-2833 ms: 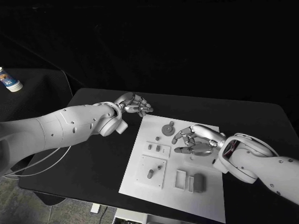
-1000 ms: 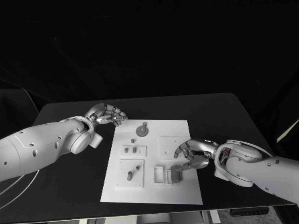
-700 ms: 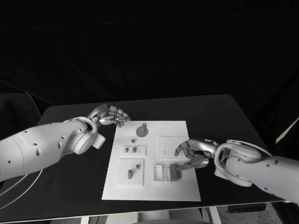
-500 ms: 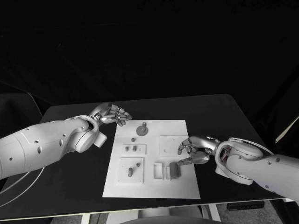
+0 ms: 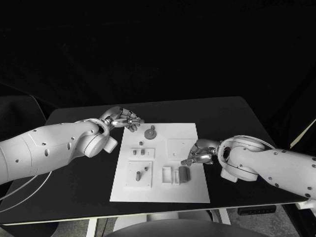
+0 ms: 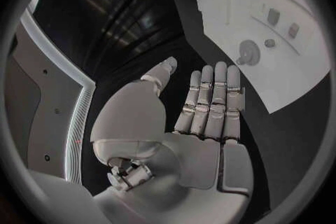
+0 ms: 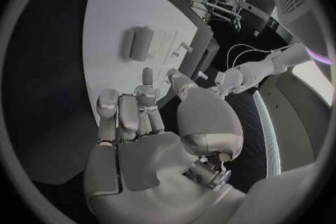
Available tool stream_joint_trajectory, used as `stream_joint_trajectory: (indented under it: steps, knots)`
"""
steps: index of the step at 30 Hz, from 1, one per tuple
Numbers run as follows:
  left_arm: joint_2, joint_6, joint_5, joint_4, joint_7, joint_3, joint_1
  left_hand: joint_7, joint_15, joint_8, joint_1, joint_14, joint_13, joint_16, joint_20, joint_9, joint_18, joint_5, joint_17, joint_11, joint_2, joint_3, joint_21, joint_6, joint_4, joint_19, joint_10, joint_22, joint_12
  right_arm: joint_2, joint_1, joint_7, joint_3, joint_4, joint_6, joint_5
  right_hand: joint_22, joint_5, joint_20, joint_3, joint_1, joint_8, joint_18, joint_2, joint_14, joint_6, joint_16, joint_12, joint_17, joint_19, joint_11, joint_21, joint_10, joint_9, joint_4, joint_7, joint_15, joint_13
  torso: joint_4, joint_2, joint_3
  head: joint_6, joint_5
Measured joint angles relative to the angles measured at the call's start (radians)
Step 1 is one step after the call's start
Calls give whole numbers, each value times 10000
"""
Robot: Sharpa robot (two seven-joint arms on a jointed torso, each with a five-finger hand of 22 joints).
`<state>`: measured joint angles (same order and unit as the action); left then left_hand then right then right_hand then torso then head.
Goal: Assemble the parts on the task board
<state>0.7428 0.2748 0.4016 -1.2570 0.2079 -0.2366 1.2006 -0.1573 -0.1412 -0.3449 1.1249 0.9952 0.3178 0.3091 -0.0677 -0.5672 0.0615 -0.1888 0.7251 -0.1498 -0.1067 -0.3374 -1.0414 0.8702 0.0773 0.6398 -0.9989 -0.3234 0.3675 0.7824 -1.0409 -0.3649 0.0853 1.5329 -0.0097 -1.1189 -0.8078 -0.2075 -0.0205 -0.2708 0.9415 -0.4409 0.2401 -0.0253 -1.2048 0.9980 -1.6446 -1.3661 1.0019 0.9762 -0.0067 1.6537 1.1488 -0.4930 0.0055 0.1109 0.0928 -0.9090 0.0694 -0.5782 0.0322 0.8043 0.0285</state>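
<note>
The right robot hand [image 5: 201, 154] has slid in over the task board [image 5: 161, 190] and now sits just beside the grey block [image 5: 183, 174]. It grasps nothing, fingers loosely apart. The block lies flat in front of this hand, its long side pointing away from the robot. It looks ready to be picked up. The left robot hand [image 5: 124, 121] waits released, over the counter [image 5: 229, 111] near the round part [image 5: 150, 134].
</note>
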Motion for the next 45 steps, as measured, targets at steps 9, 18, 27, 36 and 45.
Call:
stream_joint_trajectory:
  steps: [9,18,27,36,45]
  knots:
    - [-2,9,-62,-64,-96,-4,-1,-4,0,0,-100,0,0,0,0,-8,0,0,-10,-35,-7,12,0,63,-68,0,-35,-9,0,-608,-172,-1068,149,-184,776,-629,-37,-10,-45,291,-677,348,2,-482,-179,41,-32,0,-71,85,-42,19,133,135,360,55,50,146,1,-14,0,75,-13]
    - [37,9,-95,-184,-154,-5,-2,-5,0,0,-177,0,-1,0,0,-7,0,0,-20,-35,-9,11,0,62,-121,0,-35,-8,0,-979,-219,-1516,325,-340,1467,-1562,-36,100,-44,375,-1019,348,1,-746,-193,40,-32,0,-89,85,-43,19,133,120,580,57,36,202,-8,-49,-5,202,-46]
    - [181,8,-103,-298,-186,-5,3,-5,0,0,-176,0,-2,0,0,-7,0,0,-19,-35,-9,35,0,62,-145,0,-35,-7,0,-1045,-273,-1790,373,-484,1884,-2473,-46,139,-62,402,-1070,296,2,-798,-241,125,-32,1,-88,138,-79,19,169,86,608,-5,45,201,-28,-105,-15,218,-112]
    - [294,9,-102,-424,-210,-5,8,-5,0,0,-175,-1,-3,0,0,-6,1,0,-18,-35,-9,35,0,62,-145,0,-35,-6,0,-1398,-308,-1918,474,-782,2041,-2793,-45,139,-45,402,-1070,296,3,-798,-260,198,-31,1,-88,155,-113,20,203,74,608,-23,27,201,-57,-153,-30,229,-121]
    - [327,9,-101,-458,-228,-3,22,-6,0,0,-173,-1,5,0,0,-5,0,0,-27,-35,-11,35,0,61,-144,0,-35,-14,-38,-1666,-307,-1923,490,-1003,2045,-2893,-54,139,-82,402,-1089,259,1,-818,-275,217,-31,1,-88,118,-133,32,223,47,608,-33,12,200,-58,-166,-27,244,-112]
